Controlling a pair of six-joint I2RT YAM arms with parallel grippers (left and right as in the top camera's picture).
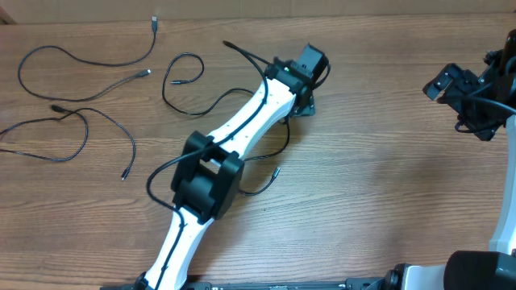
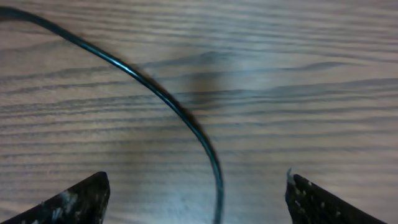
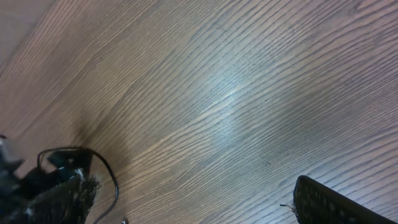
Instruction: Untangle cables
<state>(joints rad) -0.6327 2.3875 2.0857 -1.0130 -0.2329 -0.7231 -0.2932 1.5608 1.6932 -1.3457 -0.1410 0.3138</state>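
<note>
My left gripper (image 2: 196, 190), spread wide, straddles a cable (image 2: 186, 118) running 10 to 6 o'clock; I judge closing comes next

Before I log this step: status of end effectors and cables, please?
Left end effector open, one cable between its fingers, ungripped. Right end effector open, empty. Other cables loose at left. Left arm covers part of one.
</note>
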